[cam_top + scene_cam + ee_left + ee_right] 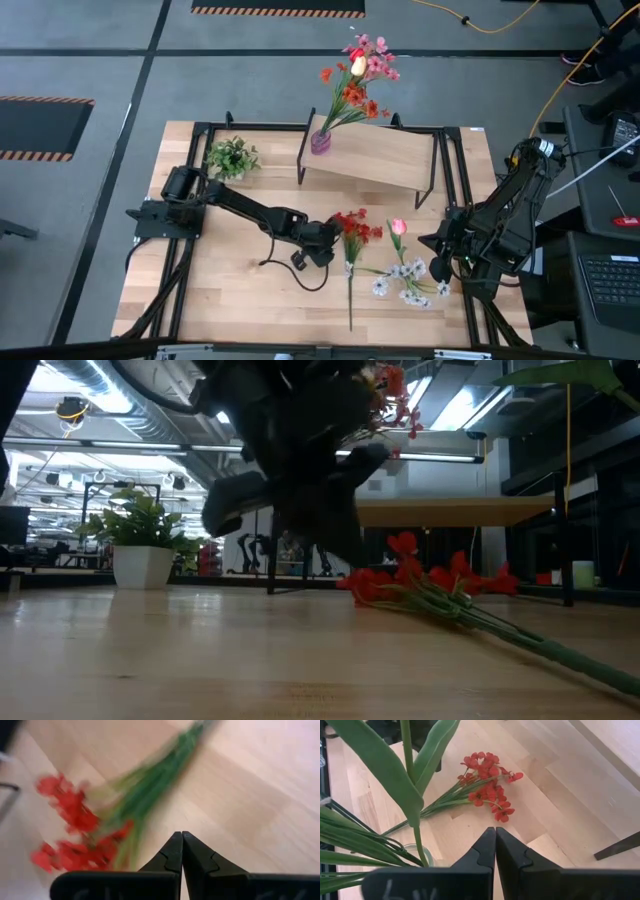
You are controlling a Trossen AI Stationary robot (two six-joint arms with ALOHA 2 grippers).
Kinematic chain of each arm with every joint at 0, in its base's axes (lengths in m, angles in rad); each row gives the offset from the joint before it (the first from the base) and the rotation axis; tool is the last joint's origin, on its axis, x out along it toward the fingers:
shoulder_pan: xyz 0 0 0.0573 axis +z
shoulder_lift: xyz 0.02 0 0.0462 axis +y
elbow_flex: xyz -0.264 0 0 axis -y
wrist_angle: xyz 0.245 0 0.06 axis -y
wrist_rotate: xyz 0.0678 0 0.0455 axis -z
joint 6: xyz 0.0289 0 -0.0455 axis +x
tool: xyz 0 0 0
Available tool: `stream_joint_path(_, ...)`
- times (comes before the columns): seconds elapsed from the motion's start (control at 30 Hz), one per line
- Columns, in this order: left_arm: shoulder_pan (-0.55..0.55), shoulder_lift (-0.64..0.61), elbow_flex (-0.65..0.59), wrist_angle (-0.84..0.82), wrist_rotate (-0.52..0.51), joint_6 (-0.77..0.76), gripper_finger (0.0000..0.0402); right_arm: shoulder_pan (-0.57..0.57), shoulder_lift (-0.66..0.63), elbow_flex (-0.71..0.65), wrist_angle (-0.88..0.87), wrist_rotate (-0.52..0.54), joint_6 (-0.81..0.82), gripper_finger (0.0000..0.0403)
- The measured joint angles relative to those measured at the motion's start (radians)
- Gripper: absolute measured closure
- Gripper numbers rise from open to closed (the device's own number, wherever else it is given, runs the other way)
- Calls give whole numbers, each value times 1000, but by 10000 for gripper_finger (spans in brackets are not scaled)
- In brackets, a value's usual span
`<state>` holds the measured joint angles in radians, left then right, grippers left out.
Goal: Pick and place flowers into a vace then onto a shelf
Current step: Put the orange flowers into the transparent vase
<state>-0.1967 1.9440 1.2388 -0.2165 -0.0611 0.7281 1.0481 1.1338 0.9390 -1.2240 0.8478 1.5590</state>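
Note:
A spray of red flowers [352, 228] lies flat on the table at its middle, its long green stem [350, 290] running toward the near edge; it also shows in the low view [420, 580]. My left gripper [330, 245] is shut and empty just left of the red blooms [75, 820], its shut fingertips [181, 840] above bare wood. A pink tulip [398, 228] and white flowers [405, 275] stand to the right of the red spray. My right gripper [438, 258] is shut and empty beside them [495, 832]. A purple vase [320, 141] holding several flowers [358, 70] stands on the left end of the shelf [385, 160].
A small potted green plant [232, 157] stands at the table's far left, also in the low view [140, 535]. The shelf's black legs [432, 180] stand at the far middle. Broad green leaves [385, 765] hang close in front of the right wrist camera.

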Motion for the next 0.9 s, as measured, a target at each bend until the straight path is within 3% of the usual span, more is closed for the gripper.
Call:
stream_joint_path(0.23,-5,-3,0,95,23,137,400,0,0,0,1,0,1,387)
stream_joint_path(0.37,-6,-3,0,149,28,131,390,0,0,0,2,0,1,387)
stream_joint_path(0.67,-5,-4,2,234,28,118,303,0,1,0,3,-1,1,387)
stream_joint_path(0.9,-5,60,3,294,35,207,245,0,1,0,8,-2,0,387)
